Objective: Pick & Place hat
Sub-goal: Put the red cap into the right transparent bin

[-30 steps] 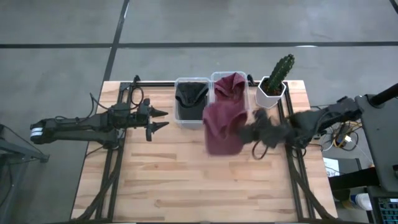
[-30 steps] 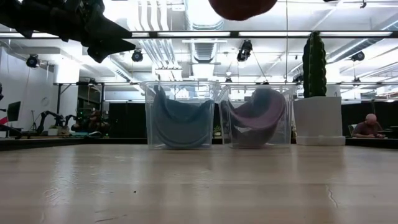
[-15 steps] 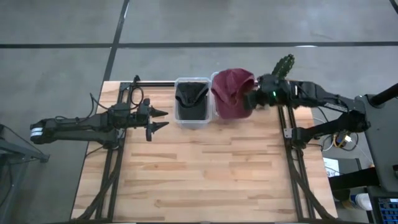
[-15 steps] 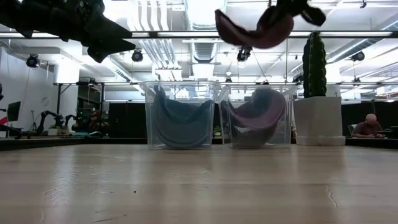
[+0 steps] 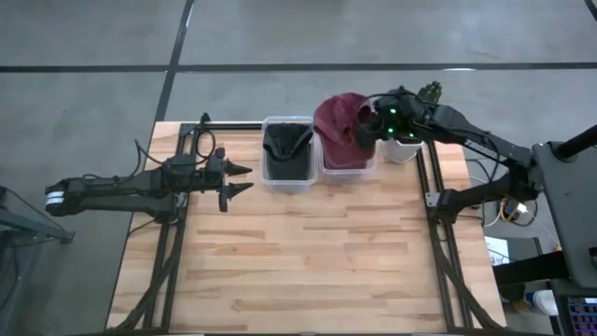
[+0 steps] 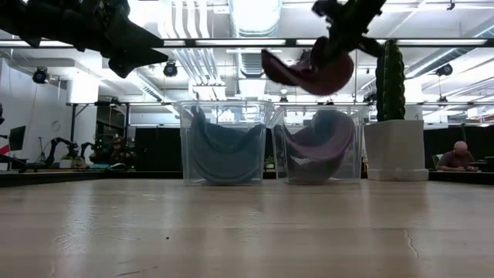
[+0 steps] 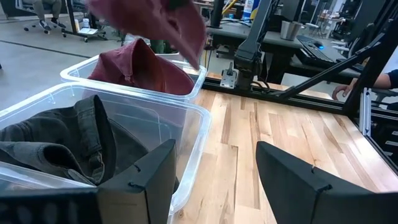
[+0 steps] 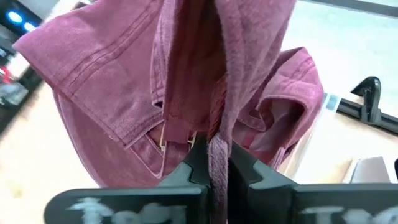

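A maroon hat (image 5: 340, 119) hangs from my right gripper (image 5: 371, 129) above the right-hand clear bin (image 5: 346, 164); the low view shows the hat (image 6: 309, 71) well above that bin (image 6: 318, 145). A second maroon hat (image 7: 146, 68) lies inside the bin. The neighbouring clear bin (image 5: 287, 151) holds a dark grey hat (image 7: 68, 140). My left gripper (image 5: 238, 178) hovers open over the table left of the bins, touching nothing. My right gripper pinches a bunched fold of the maroon hat's fabric (image 8: 214, 134) between its two fingers. The fingers come from the table's right side, slanting downward. The hat is lifted clear and droops slack below and beside the fingers, over the right bin.
A potted cactus (image 5: 415, 117) in a white pot stands at the far right corner, just beyond my right gripper. Bare wooden tabletop (image 5: 308, 252) spreads over the near half. Black frame rails (image 5: 438, 233) run along both table sides.
My right gripper has carried the maroon hat from over the table's middle toward the far edge, until it hangs over the right bin. In the low view the hat has come down from the picture's top. The gripper stays shut on it. My left arm has kept still.
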